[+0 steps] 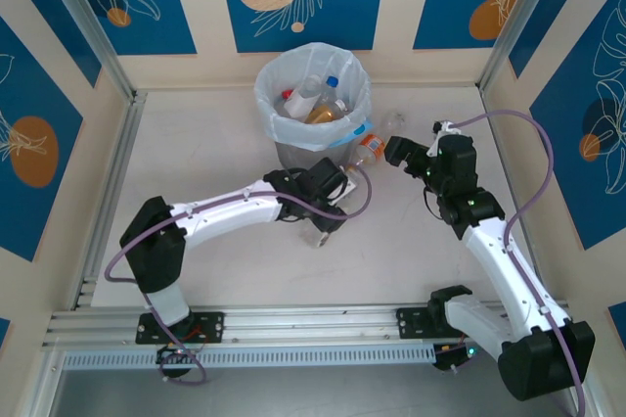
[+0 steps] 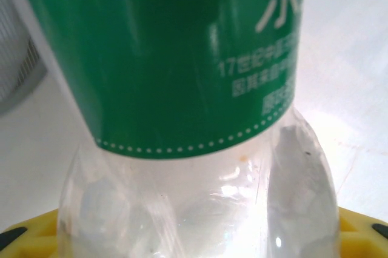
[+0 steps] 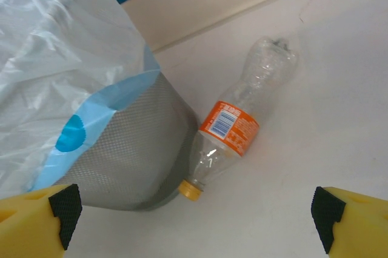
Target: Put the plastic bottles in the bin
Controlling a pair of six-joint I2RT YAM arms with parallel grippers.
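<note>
The bin (image 1: 293,155) is a grey mesh wastebasket with a white bag, and several plastic bottles (image 1: 318,99) lie inside it. In front of it my left gripper (image 1: 323,219) is shut on a clear bottle with a green label (image 2: 170,58), low over the table; its yellow fingers (image 2: 364,224) flank the bottle's clear end. An orange-labelled bottle (image 3: 233,128) lies on the table with its yellow cap (image 3: 191,190) against the bin's wall (image 3: 133,143). It also lies beside the bin (image 1: 370,149). My right gripper (image 3: 195,221) hangs open above it, apart from it (image 1: 394,150).
Walls with blue panels close the table's back and sides. An aluminium rail (image 1: 293,324) runs along the near edge, by the arm bases. The bag's blue-edged hem (image 3: 79,128) hangs down over the bin's outer wall.
</note>
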